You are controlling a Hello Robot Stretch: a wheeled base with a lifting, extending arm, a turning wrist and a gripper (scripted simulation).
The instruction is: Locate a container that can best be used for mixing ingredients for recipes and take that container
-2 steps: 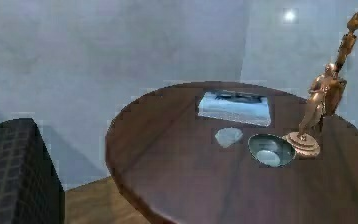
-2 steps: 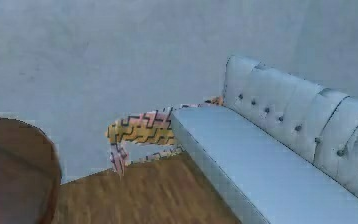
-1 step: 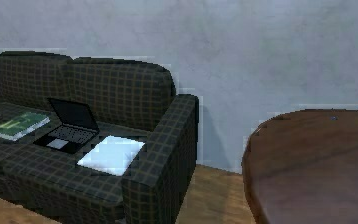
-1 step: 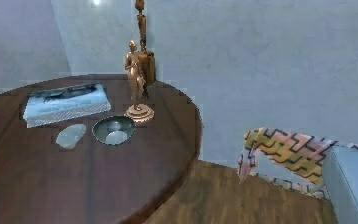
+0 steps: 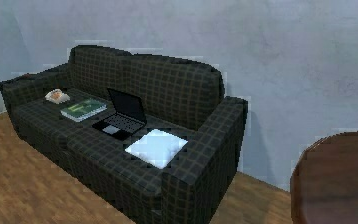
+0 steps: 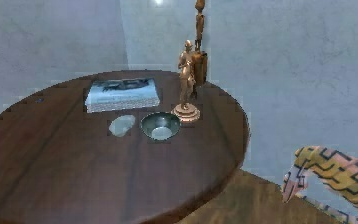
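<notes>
Toward the round table's (image 6: 47,170) far edge we see a dark bowl (image 6: 160,126) just beside a bronze statuette (image 6: 188,85), a book (image 6: 121,94) to its left; the gripper's state we cannot tell.

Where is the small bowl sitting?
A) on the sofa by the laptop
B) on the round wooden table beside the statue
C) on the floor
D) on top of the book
B: the bowl rests on the round wooden table, just left of the statue base in the arm side view, apart from the book.
</notes>
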